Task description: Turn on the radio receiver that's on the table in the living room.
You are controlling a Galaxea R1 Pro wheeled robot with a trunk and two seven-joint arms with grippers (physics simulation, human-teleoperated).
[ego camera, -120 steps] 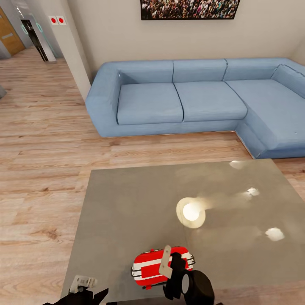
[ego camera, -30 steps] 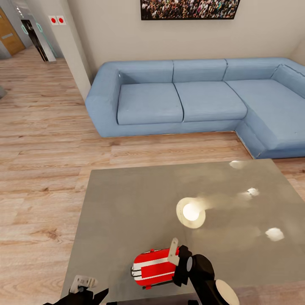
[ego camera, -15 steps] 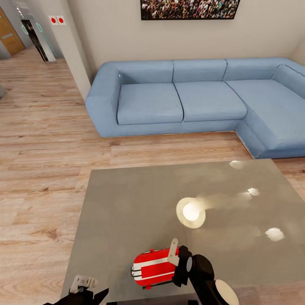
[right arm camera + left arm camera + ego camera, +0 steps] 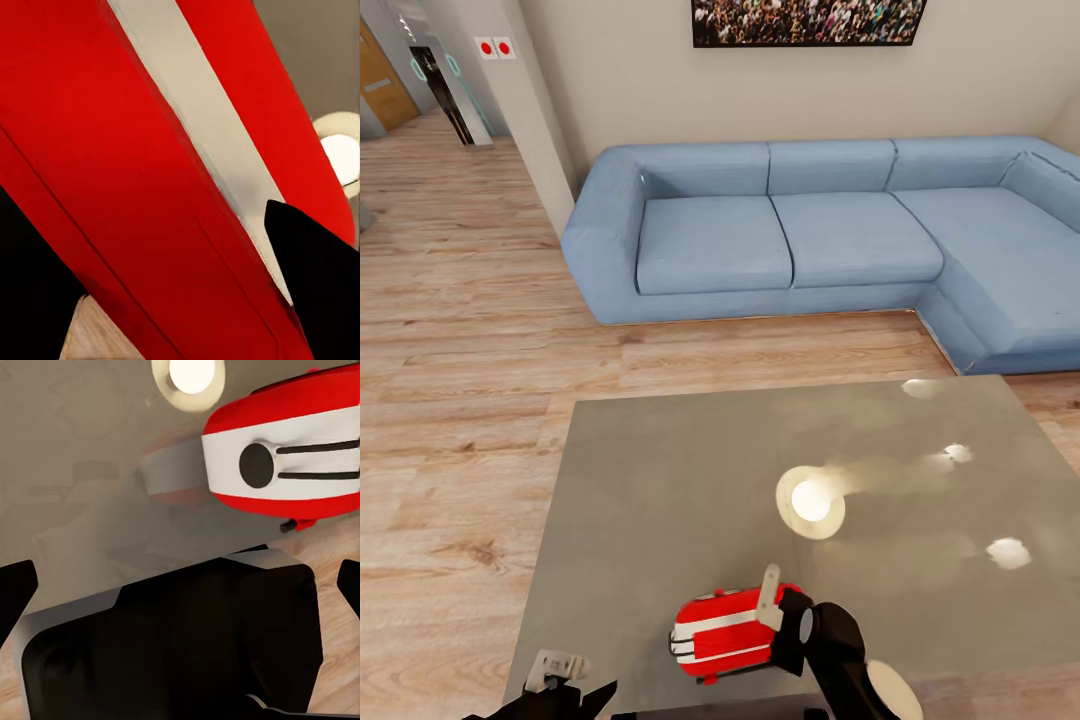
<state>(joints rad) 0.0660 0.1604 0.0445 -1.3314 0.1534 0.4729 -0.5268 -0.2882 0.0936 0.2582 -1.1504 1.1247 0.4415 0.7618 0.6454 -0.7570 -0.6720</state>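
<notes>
On the near edge of the grey desk lies the red radio, with white stripes across it. The right claw sits right at the radio's right end, and one pale finger pokes up just above the red shell. In the right wrist view the radio is very close, and a dark fingertip lies over its red and white side. It is hard to tell if this claw is spread or squeezed.

The left claw hangs at the desk's near left corner, well apart from the radio. Its two dark tips stand far apart in the left wrist view, so it is spread wide and holds nothing. That view also shows the radio's white face with a dark round spot and two dark slits. No words can be read on it.

Past the desk stands a blue sofa. A crowd picture hangs above the sofa.
</notes>
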